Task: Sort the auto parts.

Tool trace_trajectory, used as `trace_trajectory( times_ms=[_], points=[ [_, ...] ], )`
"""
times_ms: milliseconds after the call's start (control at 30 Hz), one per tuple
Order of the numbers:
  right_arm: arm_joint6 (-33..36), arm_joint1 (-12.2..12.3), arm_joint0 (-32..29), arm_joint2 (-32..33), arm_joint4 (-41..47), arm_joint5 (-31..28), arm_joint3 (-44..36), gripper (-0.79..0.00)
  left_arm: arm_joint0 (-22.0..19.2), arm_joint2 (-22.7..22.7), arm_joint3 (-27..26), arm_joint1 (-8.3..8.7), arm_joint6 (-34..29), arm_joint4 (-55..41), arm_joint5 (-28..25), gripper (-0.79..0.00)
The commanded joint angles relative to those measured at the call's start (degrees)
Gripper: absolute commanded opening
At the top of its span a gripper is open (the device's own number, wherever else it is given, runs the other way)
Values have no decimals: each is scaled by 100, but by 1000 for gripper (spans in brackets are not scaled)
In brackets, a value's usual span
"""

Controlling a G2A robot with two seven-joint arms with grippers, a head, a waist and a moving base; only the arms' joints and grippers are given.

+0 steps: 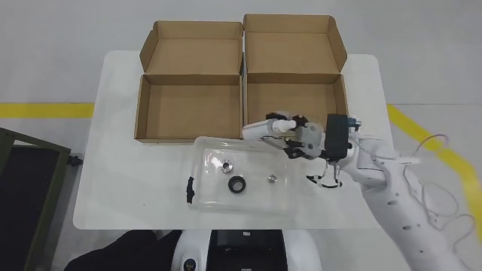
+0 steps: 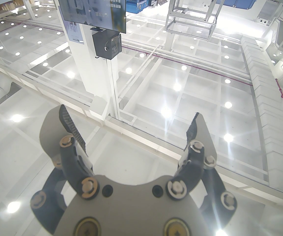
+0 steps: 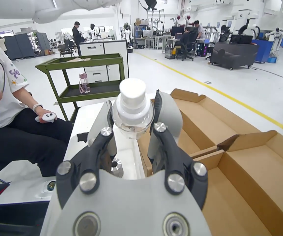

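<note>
Gripping a clear bulb [image 3: 132, 120] with a white cap, the right gripper [image 3: 133, 108] has its fingers [image 3: 167, 116] closed on the bulb's round body, one on each side. The cap points back toward the wrist. The bulb is held in the air, clear of the worktop [image 1: 113, 158].

Under the fingers lies a clear tray [image 1: 256, 202], and the fingers are over its far rim, where it meets the boxes. Three parts lie in the tray, all lower than the fingers and on the robot's side of them. A metal cylinder [image 1: 227, 167] stands upright, out past the fingertips. A black ring [image 1: 238, 185] lies just beside the cylinder, a little nearer the robot. A small metal part [image 1: 273, 177] sits apart from both, more nearly below the fingers.

Two open cardboard boxes stand side by side on the far side of the fingers, their flaps folded outward. The right box [image 1: 294, 105] is just beside the fingers, with its near wall close to them. The left box [image 1: 188, 109] lies ahead of the fingertips and off to the far side.

The left gripper [image 2: 129, 124] points up at the ceiling, its ribbed fingers [image 2: 71, 128] spread wide apart and gripping nothing.
</note>
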Motion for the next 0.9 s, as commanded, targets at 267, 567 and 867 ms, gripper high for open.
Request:
trace_trajectory(
  times_ms=[267,567,867],
  points=[
    [241,-76,309,-253,-186,291,609,-785,0,0,0,0,0,0,0,0],
    [624,-156,673,-457,-340,730,1087,-785,0,0,0,0,0,0,0,0],
    [1129,-201,937,-545,-574,1138,1350,-785,0,0,0,0,0,0,0,0]
  ],
)
